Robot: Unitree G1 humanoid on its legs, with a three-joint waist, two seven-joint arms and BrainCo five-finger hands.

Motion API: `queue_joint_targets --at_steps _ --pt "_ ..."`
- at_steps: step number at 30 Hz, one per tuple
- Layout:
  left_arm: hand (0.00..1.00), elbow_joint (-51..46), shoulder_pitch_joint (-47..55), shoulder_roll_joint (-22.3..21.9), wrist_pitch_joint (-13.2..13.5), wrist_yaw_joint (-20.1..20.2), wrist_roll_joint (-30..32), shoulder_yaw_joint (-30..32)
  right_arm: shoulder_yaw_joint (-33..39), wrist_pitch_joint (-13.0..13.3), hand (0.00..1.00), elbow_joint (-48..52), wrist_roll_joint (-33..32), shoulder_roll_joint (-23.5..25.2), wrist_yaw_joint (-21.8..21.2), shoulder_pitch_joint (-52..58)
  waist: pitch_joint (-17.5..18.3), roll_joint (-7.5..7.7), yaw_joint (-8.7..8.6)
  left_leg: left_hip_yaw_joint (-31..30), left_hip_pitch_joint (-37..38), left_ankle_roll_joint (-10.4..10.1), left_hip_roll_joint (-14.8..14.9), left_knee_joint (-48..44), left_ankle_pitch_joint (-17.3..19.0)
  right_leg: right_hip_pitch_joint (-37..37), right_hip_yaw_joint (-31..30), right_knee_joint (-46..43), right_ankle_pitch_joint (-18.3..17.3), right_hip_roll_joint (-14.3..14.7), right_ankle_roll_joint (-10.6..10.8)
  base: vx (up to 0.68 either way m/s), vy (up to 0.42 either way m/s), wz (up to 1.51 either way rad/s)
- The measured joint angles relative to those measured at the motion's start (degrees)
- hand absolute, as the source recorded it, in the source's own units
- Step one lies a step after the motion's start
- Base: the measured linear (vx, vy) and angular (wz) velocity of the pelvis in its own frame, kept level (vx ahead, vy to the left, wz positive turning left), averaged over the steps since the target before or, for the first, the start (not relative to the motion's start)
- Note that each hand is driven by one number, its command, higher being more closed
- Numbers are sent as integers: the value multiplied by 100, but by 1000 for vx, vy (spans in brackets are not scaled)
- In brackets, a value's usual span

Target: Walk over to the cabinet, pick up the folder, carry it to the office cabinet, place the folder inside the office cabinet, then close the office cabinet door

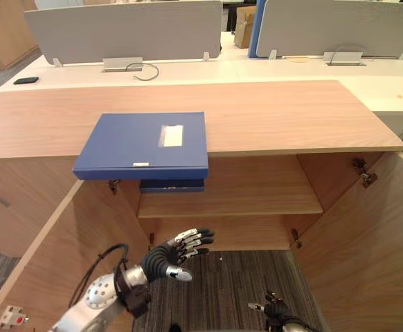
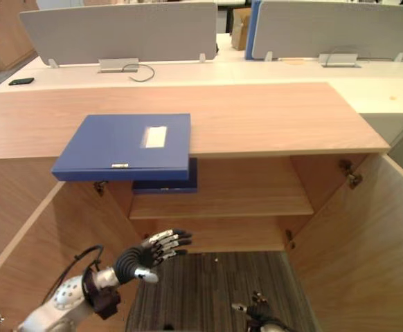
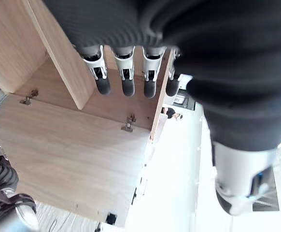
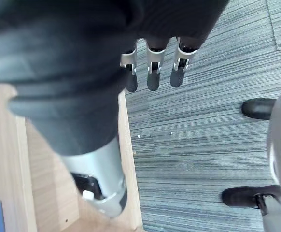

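A blue folder [image 1: 142,145] lies flat on the wooden cabinet top [image 1: 278,114], and its near edge juts out past the front. Under it, a second blue folder [image 1: 172,185] rests at the left end of the inner shelf [image 1: 257,194]. Both cabinet doors stand wide open. My left hand [image 1: 177,252] hovers open in front of the lower compartment, below the overhanging folder and touching nothing; its fingers [image 3: 126,77] are straight. Low by the right door, my right hand [image 1: 274,310] hangs open over the carpet, its fingers [image 4: 152,72] relaxed and holding nothing.
The left door [image 1: 49,256] and the right door [image 1: 374,242] flank the opening. Behind the cabinet runs a white desk [image 1: 271,69] with grey partitions [image 1: 125,31], a black phone [image 1: 25,80] and a cable [image 1: 145,69]. Grey striped carpet [image 1: 222,290] covers the floor.
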State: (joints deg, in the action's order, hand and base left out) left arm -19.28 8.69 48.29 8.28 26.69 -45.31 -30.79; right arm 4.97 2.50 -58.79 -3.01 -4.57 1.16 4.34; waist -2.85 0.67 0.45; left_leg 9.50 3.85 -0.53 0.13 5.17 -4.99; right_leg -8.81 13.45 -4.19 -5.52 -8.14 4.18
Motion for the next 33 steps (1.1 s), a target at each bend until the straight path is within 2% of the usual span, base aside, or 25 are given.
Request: queue_joint_targets --at_steps 3,5,7,9,10,12,13,15,16,18,20,21,22,23,24,27,33 --pt "0 -303 -421 615 -82 303 -415 -121 -3 -1 0 -77 110 -5 -87 90 27 -42 -6 -15 -34 -37 -27 13 -7 7 -117 100 2 6 -12 -132 7 0" --pt "0 -635 -620 775 -102 472 -659 62 -7 14 0 -73 195 -83 -117 96 52 -112 -47 -60 -93 -40 -19 14 -42 52 -127 128 8 14 -37 -161 5 1" --pt "0 -897 -612 774 -97 494 -727 500 -7 49 0 -74 194 -159 -118 134 72 -158 -51 -73 -93 -58 0 15 -98 55 -127 131 -7 28 -61 -126 7 3" --pt "0 -1078 -563 692 14 435 -723 1231 -8 80 0 -81 190 -208 -117 194 78 -163 -19 -92 -95 -83 25 16 -142 55 -124 130 -7 58 -62 -56 -12 3" --pt "0 -1092 -512 494 207 287 -710 1751 -8 110 0 -119 187 -229 -113 213 80 -161 0 -106 -97 -77 32 16 -162 55 -121 130 -7 86 -63 0 0 0" --pt "0 -1100 -486 172 501 -134 -509 2384 -8 121 0 -220 174 -271 -110 230 88 -152 58 -132 -108 -64 29 16 -189 53 -107 132 -6 127 -65 -4 -28 4" --pt "0 -1117 -470 132 556 -256 -394 2533 -6 121 0 -228 170 -283 -110 245 91 -149 79 -142 -114 -65 29 16 -192 50 -100 129 -4 131 -64 21 -25 7" --pt "0 -1247 -317 79 789 -861 610 2955 8 121 0 -314 92 -310 -98 260 122 -137 132 -195 -166 -67 24 13 -206 77 -66 131 16 140 -41 31 -21 9" --pt "0 -1275 -303 17 824 -1056 1020 3034 14 120 0 -347 51 -313 -95 258 127 -134 149 -209 -176 -68 22 12 -210 80 -54 132 17 140 -41 31 -19 9" --pt "0 -1308 -301 -468 939 -1662 2210 3164 53 117 0 -432 -42 -307 -81 253 128 -127 212 -249 -178 -72 20 7 -216 59 -40 143 12 144 -48 20 -16 7" --pt "0 -1320 -303 -997 1011 -2021 2840 3191 53 117 0 -448 -47 -287 -60 241 127 -125 224 -265 -174 -76 23 2 -224 45 -30 140 3 150 -62 -10 -11 5" --pt "0 -1320 -316 -1304 1026 -2428 3610 3189 53 118 0 -448 -46 -261 -23 223 127 -122 220 -270 -167 -80 30 8 -230 49 -27 126 -5 156 -76 -45 -13 3" --pt "0 -1320 -326 -1430 1026 -2600 3945 3188 53 118 0 -449 -46 -254 2 215 127 -122 217 -273 -166 -81 34 10 -233 50 -27 120 -8 161 -80 -54 -10 1" --pt "0 -1319 -363 -1609 1026 -2947 4697 3179 52 119 0 -449 -45 -248 54 212 126 -120 214 -275 -165 -84 46 12 -243 59 -27 102 -13 171 -87 -58 -10 0" --pt "0 -1318 -387 -1659 1026 -3061 4964 3171 51 119 0 -450 -45 -248 73 212 125 -119 213 -275 -165 -86 52 12 -248 68 -28 86 -30 174 -115 -47 -7 0" --pt "0 -1140 -656 -1674 1033 -3640 6475 3034 41 119 0 -450 -38 -247 189 214 115 -103 203 -270 -163 -96 89 15 -282 103 -43 26 -38 200 -129 -65 -9 -2" --pt "0 -282 -1062 -1570 984 -4267 7926 2763 0 124 0 -442 -34 -253 307 216 99 -78 154 -213 -146 -108 131 19 -308 146 -110 9 -28 230 -145 -43 -1 -6"
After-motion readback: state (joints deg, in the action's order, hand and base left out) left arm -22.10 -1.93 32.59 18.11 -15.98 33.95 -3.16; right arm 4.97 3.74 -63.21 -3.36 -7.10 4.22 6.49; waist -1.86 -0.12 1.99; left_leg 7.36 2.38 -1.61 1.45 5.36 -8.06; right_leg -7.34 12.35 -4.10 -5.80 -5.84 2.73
